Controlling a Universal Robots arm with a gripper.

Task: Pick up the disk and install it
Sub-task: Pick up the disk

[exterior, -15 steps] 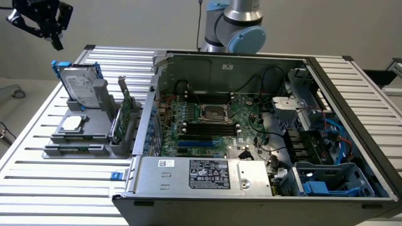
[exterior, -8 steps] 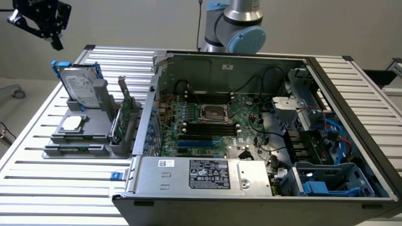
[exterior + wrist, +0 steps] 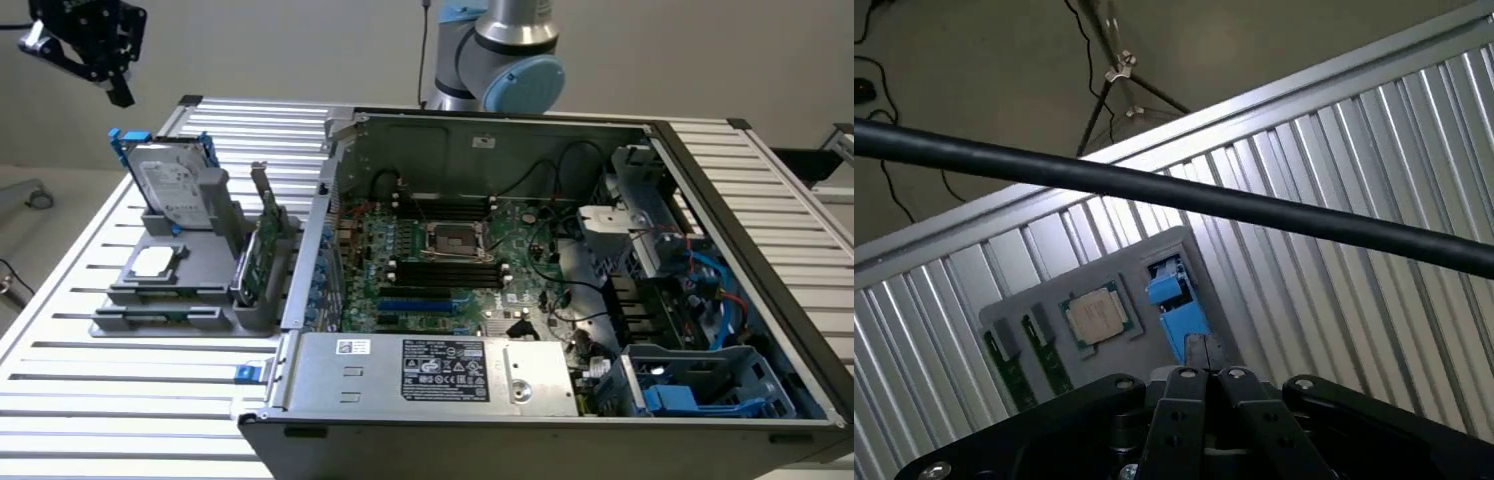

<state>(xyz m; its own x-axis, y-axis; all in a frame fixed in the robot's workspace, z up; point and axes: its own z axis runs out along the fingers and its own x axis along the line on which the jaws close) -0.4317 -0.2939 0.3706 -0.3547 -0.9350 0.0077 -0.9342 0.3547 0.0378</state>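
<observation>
Ribbed aluminium table (image 3: 80, 380) carries everything. At the exterior view's left my tool (image 3: 118, 92) hangs high over the far corner, clenched on nothing, with free air all round. Lower down, the disk (image 3: 174, 190) stands upright in the grey holder (image 3: 200, 290), untouched. Pick-up not begun, so the install is all left to do. Green card (image 3: 267, 225) stands just beside the disk, then the case wall (image 3: 320, 230). Far right, the blue bay (image 3: 707, 385) sits among cables (image 3: 587, 300); looks tight.

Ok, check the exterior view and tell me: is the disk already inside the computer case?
No, the disk stands upright in the grey holder on the table, outside the open computer case.
</observation>
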